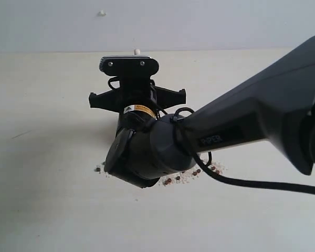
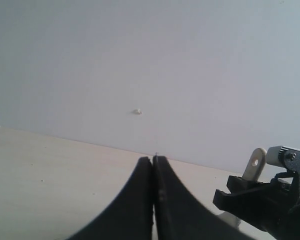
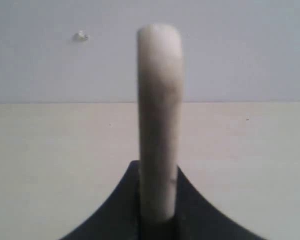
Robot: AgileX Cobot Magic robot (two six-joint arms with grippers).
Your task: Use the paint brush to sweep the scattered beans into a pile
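Partly done, by my judgement: the right gripper point(image 3: 159, 175) clamps the paint brush point(image 3: 159, 100) by its handle, and the beans point(image 1: 195, 172) lie strung out just beneath it, not yet gathered. The left gripper point(image 2: 153, 167) is closed and empty.

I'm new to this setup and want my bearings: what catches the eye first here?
The dark right arm fills the exterior view's middle and right, with beans scattered beneath it. In the right wrist view, the pale brush handle is clamped in the right gripper.

Pale table point(image 1: 42, 210), grey wall point(image 1: 226, 21) (small white speck point(image 1: 102, 13))
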